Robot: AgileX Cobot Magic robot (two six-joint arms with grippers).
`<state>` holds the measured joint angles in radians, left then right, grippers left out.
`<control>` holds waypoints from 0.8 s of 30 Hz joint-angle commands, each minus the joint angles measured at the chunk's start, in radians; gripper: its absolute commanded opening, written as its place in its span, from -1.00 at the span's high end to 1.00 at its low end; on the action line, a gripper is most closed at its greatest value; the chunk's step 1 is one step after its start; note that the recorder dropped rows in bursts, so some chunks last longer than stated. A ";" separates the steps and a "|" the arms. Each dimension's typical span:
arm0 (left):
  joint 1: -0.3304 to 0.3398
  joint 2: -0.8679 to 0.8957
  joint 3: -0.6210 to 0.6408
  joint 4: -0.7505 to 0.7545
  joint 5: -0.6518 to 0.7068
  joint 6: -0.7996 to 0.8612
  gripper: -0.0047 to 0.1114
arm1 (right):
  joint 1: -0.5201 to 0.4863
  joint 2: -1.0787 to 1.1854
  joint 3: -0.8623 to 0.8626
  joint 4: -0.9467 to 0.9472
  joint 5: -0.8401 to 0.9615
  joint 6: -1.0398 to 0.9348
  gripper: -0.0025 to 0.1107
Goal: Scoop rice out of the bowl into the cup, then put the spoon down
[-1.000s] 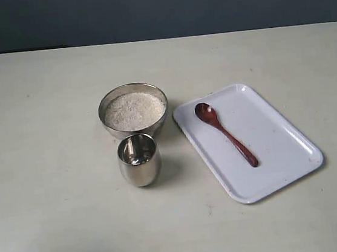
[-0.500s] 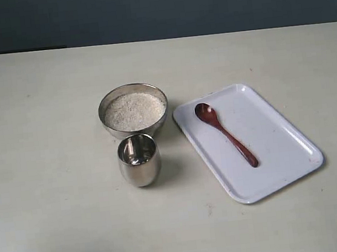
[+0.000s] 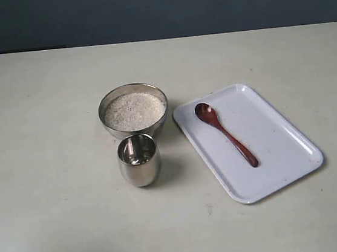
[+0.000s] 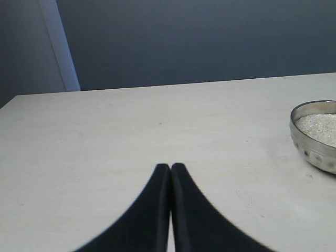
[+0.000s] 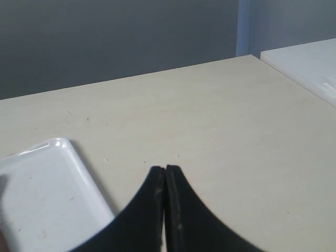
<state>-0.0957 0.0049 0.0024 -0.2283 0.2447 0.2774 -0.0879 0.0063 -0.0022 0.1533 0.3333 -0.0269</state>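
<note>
The steel bowl [image 3: 133, 110] stands mid-table, filled with white rice [image 3: 134, 110]. Just in front of it is the small steel cup [image 3: 139, 159]. The reddish-brown wooden spoon [image 3: 225, 133] lies on the white tray [image 3: 281, 155], scoop toward the bowl. Neither gripper shows in the exterior view. In the left wrist view my left gripper [image 4: 170, 167] is shut on nothing above bare table, with the bowl [image 4: 315, 135] off to one side. In the right wrist view my right gripper [image 5: 165, 168] is shut and empty, beside a corner of the tray [image 5: 47, 184].
The pale table [image 3: 58, 224] extends around the objects. A dark wall runs along its far edge. A white surface [image 5: 310, 65] shows beyond the table's edge in the right wrist view.
</note>
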 commanded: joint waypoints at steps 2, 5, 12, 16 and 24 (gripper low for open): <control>-0.007 -0.005 -0.002 0.002 -0.010 -0.006 0.91 | -0.003 -0.006 0.002 -0.043 -0.027 -0.006 0.96; -0.007 -0.005 -0.002 0.002 -0.010 -0.006 0.91 | -0.003 -0.006 0.002 -0.047 -0.029 -0.005 0.96; -0.007 -0.005 -0.002 0.002 -0.010 -0.006 0.91 | -0.003 -0.006 0.002 -0.028 -0.026 0.000 0.96; -0.007 -0.005 -0.002 0.002 -0.010 -0.006 0.91 | -0.003 -0.006 0.002 -0.028 -0.026 0.000 0.96; -0.007 -0.005 -0.002 0.002 -0.010 -0.006 0.91 | -0.003 -0.006 0.002 -0.028 -0.026 0.000 0.96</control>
<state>-0.0957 0.0049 0.0024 -0.2283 0.2447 0.2756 -0.0879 0.0063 -0.0022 0.1244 0.3196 -0.0269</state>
